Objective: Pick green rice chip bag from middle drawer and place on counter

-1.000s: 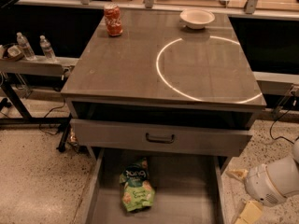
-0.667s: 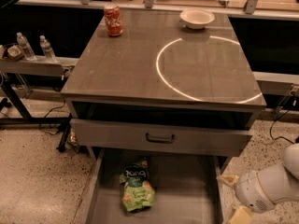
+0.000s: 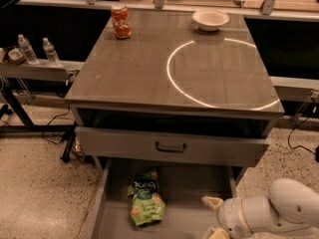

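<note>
The green rice chip bag (image 3: 145,199) lies flat on the floor of the open middle drawer (image 3: 192,190), left of centre, dark green end towards the cabinet. My gripper (image 3: 213,218) hangs over the drawer's right front part, to the right of the bag and apart from it. Its two cream fingertips (image 3: 211,202) stand apart with nothing between them. The counter (image 3: 134,68) with the white ring (image 3: 172,78) is above.
A red soda can (image 3: 121,20) and a white bowl (image 3: 211,19) stand at the counter's back. A closed drawer front with a dark handle (image 3: 171,147) overhangs the open drawer. Water bottles (image 3: 49,52) stand on a side shelf at left. Cables lie on the floor.
My arm has moved left, from beside the drawer's right wall to over its right front part. The bag has not moved.
</note>
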Motion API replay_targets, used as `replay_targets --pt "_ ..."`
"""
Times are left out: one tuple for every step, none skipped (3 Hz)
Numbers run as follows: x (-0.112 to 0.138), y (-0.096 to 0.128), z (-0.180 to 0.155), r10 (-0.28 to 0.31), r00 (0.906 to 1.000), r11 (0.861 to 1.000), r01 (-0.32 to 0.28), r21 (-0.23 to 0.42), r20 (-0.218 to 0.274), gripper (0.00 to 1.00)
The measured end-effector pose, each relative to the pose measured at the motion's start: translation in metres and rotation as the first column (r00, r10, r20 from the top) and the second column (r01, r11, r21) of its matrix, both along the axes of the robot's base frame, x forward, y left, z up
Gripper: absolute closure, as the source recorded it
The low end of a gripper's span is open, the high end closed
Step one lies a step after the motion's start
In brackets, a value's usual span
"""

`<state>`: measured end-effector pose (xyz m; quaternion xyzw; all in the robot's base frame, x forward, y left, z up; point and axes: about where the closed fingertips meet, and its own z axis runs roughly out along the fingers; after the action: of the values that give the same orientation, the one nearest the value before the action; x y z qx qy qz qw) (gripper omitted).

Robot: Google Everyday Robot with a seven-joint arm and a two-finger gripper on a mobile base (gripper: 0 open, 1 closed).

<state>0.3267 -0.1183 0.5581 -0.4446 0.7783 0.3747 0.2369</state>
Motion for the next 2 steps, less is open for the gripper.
replay_targets --pt "0.0261 0.0486 -0.0104 -0.097 0.9950 0.991 0.094 0.098 0.023 0.00" --pt "0.0261 0.0486 -0.0104 -0.097 0.9950 0.991 0.094 0.098 0.023 0.00"
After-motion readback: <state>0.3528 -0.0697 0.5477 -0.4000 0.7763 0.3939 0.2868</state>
